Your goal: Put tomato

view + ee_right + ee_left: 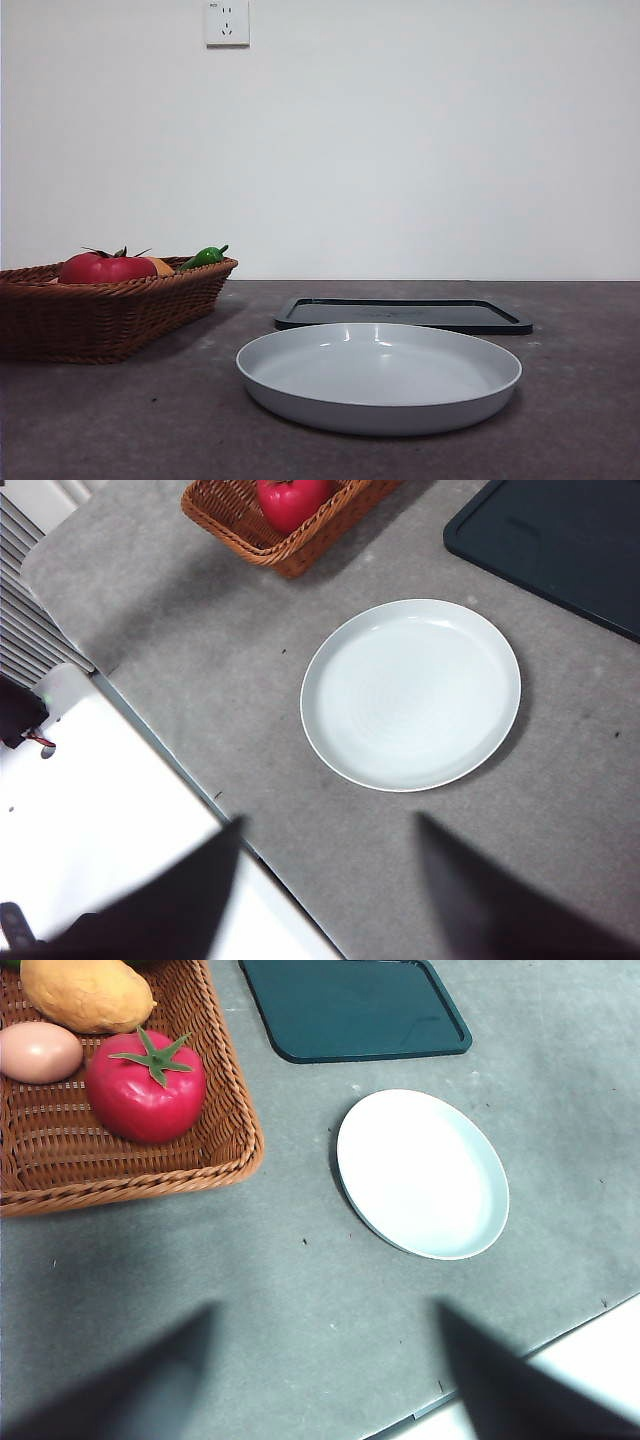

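Tomato: the tomato (146,1090) sits in the wicker basket (225,1150), near its corner closest to the plate (422,1172), just beside an egg (38,1052) and a yellow-orange fruit (88,994).
Handling: it looks smooth, glossy and round, so probably slippery; likely light and fairly firm, though hard squeezing may be unwise.
Where to grip: across its widest part, jaws on opposite sides, coming from above; the green stem offers no hold.
Left gripper: the left gripper (325,1380) hangs high over the bare table, jaws wide apart, holding nothing.
Right gripper: the right gripper (325,890) also hangs high, jaws apart and empty, near the table edge.
Left wrist only: the egg and the whole basket corner.
Front only: a green pepper (205,256) behind the tomato, and the basket wall's height.
Right wrist: the plate whole, empty, just beside the dark tray (560,540).
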Action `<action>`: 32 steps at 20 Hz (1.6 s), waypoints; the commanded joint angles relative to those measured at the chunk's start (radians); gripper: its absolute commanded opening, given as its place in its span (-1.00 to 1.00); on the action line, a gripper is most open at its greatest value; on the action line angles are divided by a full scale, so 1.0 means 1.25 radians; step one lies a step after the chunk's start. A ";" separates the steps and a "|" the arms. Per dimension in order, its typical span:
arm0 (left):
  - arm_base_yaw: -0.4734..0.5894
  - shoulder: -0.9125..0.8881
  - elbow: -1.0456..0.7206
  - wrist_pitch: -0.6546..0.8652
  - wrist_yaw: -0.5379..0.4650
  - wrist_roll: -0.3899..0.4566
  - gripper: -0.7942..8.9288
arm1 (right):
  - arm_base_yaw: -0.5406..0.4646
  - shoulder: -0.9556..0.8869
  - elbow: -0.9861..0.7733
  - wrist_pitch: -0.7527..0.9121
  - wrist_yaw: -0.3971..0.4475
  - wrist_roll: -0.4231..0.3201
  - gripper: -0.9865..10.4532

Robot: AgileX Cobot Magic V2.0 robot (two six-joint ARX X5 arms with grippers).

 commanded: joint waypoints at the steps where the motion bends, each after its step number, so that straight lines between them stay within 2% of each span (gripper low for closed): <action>1: -0.001 0.005 0.015 0.005 0.002 0.009 0.20 | 0.004 0.006 0.016 0.008 -0.002 -0.006 -0.05; 5: -0.001 0.015 0.015 0.038 -0.018 0.009 0.20 | 0.004 0.007 0.016 0.008 -0.002 -0.006 -0.05; 7: -0.001 0.045 0.015 0.087 -0.046 0.010 0.20 | 0.004 0.007 0.016 0.008 -0.002 -0.006 -0.05; 12: -0.002 0.205 0.015 0.263 -0.050 0.023 0.19 | 0.004 0.007 0.016 0.008 -0.002 -0.006 -0.05; 16: -0.007 0.358 0.015 0.400 -0.085 0.080 0.19 | 0.004 0.007 0.016 0.008 -0.002 -0.005 -0.05; 22: -0.036 0.545 0.015 0.535 -0.146 0.159 0.19 | 0.004 0.007 0.016 0.007 -0.002 0.000 -0.05; 32: -0.047 0.737 0.015 0.670 -0.149 0.186 0.19 | 0.004 0.007 0.016 0.006 -0.002 0.013 -0.06</action>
